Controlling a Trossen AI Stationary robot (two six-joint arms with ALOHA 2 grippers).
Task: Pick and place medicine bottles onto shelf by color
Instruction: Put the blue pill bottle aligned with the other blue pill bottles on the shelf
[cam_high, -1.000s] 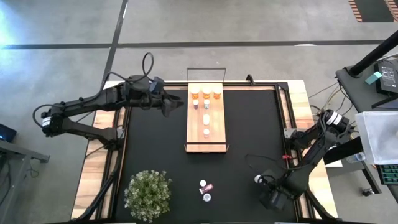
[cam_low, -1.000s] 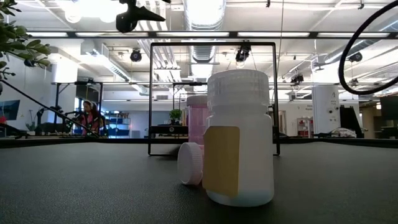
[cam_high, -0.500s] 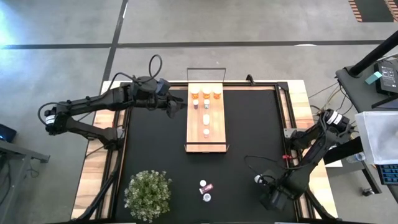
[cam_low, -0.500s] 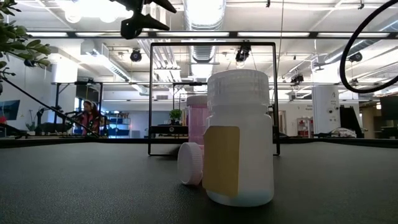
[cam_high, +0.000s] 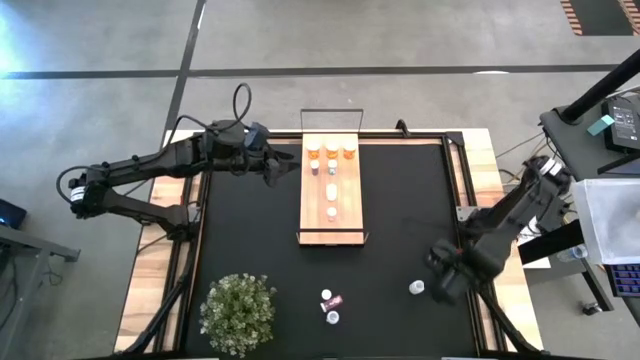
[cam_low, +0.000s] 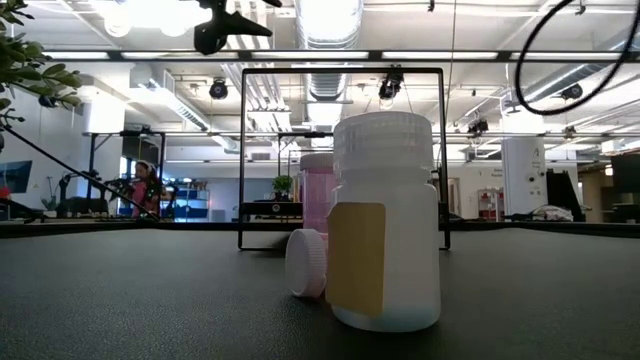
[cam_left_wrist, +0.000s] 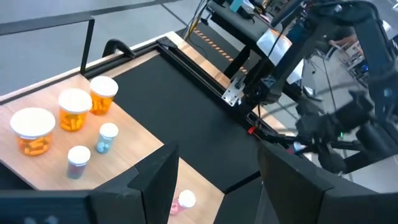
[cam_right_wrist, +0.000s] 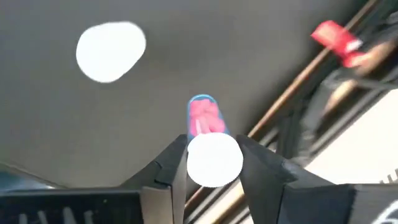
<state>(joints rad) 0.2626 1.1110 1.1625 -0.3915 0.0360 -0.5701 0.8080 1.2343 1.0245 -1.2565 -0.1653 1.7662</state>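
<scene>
Right gripper (cam_right_wrist: 211, 163) clamps small pink-filled bottle (cam_right_wrist: 208, 140); label unreadable

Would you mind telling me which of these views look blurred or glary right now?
Right wrist view: motion-smeared, though the right gripper clearly pinches a white-capped bottle of pink pills. Low view: ceiling lights blow out to white glare, and the nearest white bottle looms oversized. High view: evenly lit and sharp; the right arm is slightly smeared.

Bushy plant (cam_high: 238, 308) (on black mat (cam_high: 400, 200))
</scene>
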